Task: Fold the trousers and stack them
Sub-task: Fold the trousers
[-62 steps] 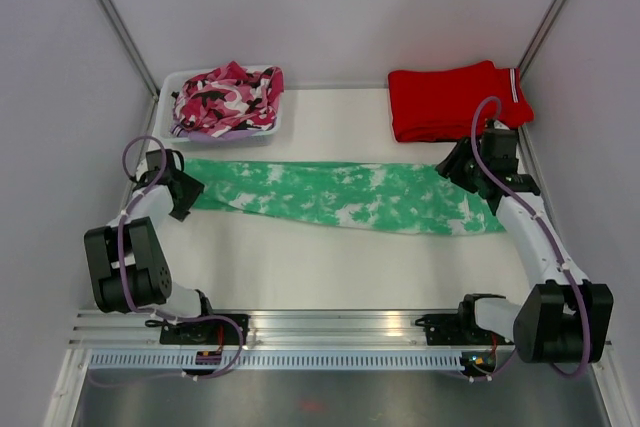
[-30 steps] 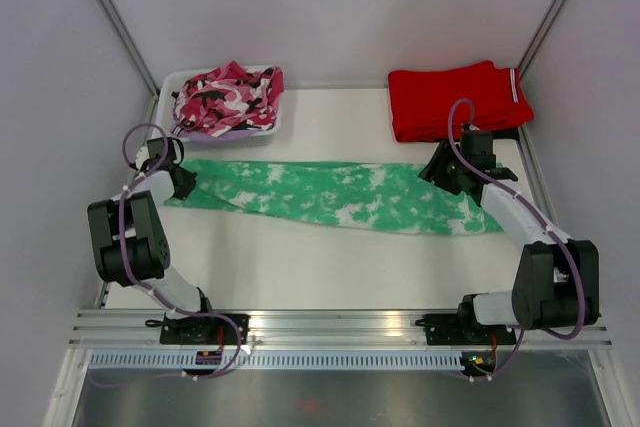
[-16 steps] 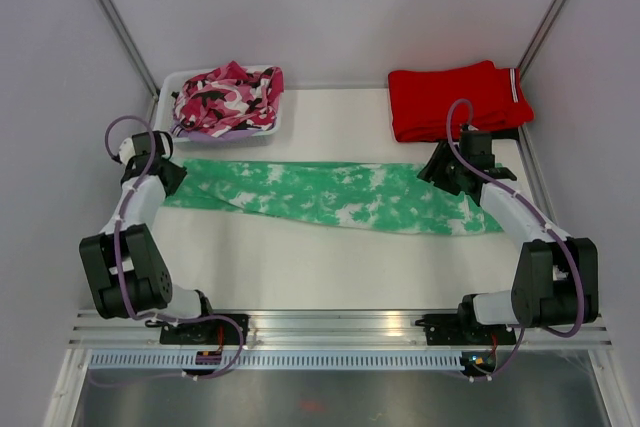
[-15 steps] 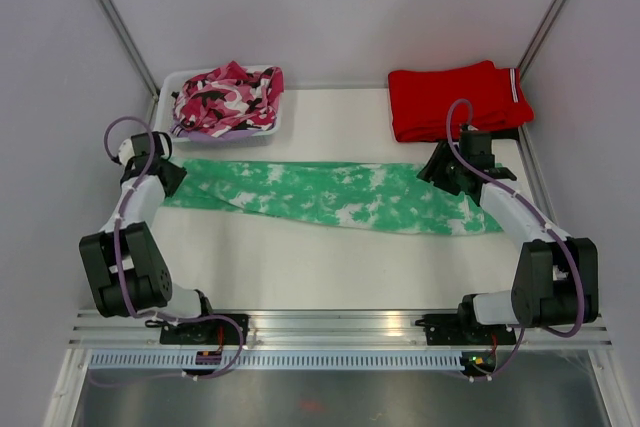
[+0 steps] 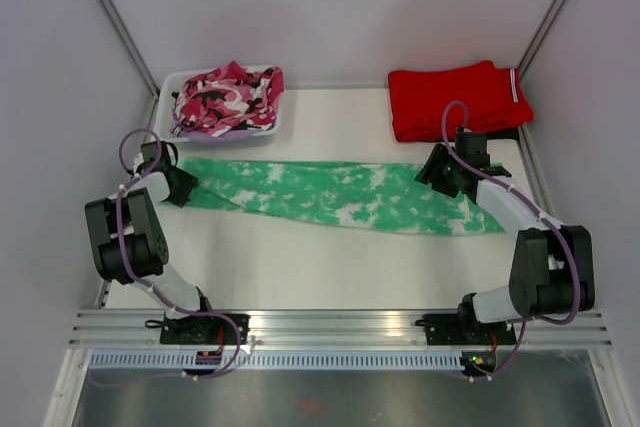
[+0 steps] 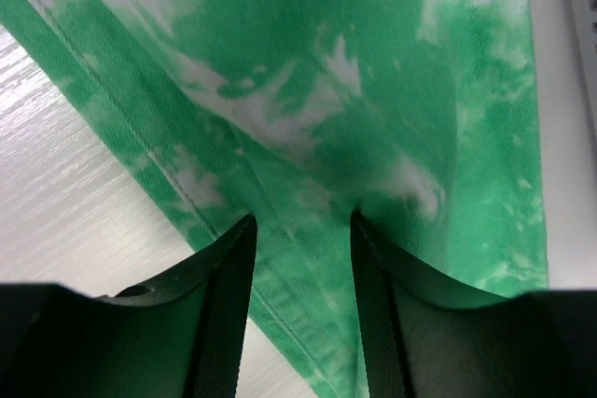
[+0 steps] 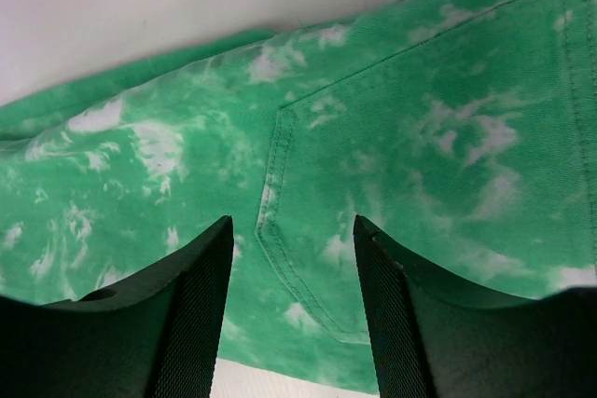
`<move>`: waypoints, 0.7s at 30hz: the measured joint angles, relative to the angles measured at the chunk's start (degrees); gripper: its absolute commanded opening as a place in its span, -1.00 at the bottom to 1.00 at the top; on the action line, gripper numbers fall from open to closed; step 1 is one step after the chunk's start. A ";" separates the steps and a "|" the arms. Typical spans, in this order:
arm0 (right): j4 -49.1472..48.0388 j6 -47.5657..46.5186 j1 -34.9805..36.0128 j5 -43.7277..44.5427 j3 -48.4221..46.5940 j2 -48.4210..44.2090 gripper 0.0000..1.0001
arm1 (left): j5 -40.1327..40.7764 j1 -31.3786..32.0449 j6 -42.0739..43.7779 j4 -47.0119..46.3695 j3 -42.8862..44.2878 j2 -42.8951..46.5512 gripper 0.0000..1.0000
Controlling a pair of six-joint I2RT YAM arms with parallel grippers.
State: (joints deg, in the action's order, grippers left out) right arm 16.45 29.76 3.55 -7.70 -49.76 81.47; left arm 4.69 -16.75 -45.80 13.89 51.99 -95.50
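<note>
The mint green tie-dye trousers (image 5: 340, 197) lie stretched flat across the table, left to right. My left gripper (image 5: 178, 185) is at their left end. In the left wrist view its fingers (image 6: 298, 221) stand a little apart, close over the fabric (image 6: 308, 90) beside a seam, with nothing pinched. My right gripper (image 5: 440, 169) is over their right end. In the right wrist view it (image 7: 292, 223) is open above a back pocket (image 7: 410, 193) and holds nothing.
Folded plain red trousers (image 5: 455, 97) lie at the back right. A white bin (image 5: 166, 97) at the back left holds the pink, black and white camouflage garment (image 5: 228, 97). Metal rails run along the near edge (image 5: 330, 332).
The left gripper swung out to the left, then came back to the right; the trousers' left end shifted with it. The right gripper crept slightly left over the right end.
</note>
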 measured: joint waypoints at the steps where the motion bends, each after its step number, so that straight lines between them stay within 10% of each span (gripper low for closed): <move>1: 0.02 0.00 0.00 0.02 0.00 0.42 0.22 | -0.17 0.00 -0.11 -0.55 0.00 -0.33 -0.02; 13: -0.15 -0.02 0.85 0.04 -0.09 3.91 0.22 | -0.39 -0.07 -1.64 -4.57 0.26 -2.67 -0.95; 21: -0.15 -0.02 1.22 0.07 -0.24 3.91 0.22 | -0.22 -0.07 0.07 -2.91 1.03 -2.36 -0.95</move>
State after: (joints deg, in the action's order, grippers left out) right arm 16.29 29.74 4.78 -7.64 -50.00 85.38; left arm 4.47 -16.82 -45.74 10.98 53.01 -97.86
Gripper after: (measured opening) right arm 0.611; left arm 0.027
